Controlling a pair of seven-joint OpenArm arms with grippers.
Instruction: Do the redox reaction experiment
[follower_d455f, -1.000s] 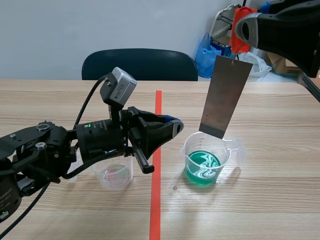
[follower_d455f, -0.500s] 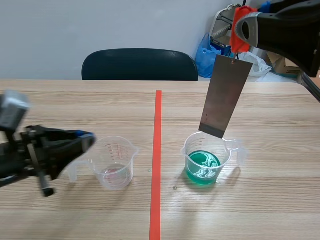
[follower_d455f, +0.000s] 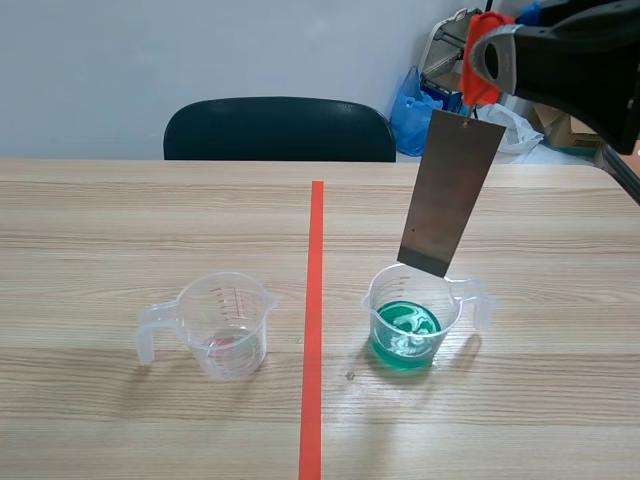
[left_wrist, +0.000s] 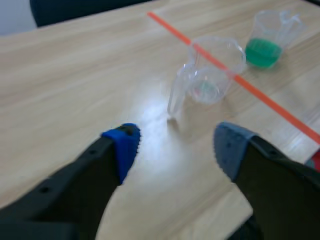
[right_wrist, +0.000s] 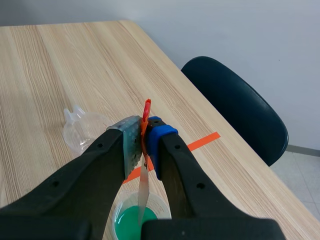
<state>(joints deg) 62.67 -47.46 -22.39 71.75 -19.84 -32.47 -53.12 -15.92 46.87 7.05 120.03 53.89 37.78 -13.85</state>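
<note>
Metal plate (follower_d455f: 450, 195) hangs from the right gripper (right_wrist: 143, 135), clamped on its red clip (right_wrist: 146, 106), over the right-hand green beaker (follower_d455f: 378, 300); lowered askew, it could tip that beaker. Left gripper (left_wrist: 175, 145) gapes, empty.

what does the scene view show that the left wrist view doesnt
Of the two, only the scene view: the right gripper shut on a red clip, from which a flat grey metal plate hangs over the clear plastic beaker of green liquid. Only the left wrist view: the left gripper, open, nothing between its fingers. Both: that green-filled beaker, the nearly empty clear plastic beaker and the orange-red tape line.
</note>
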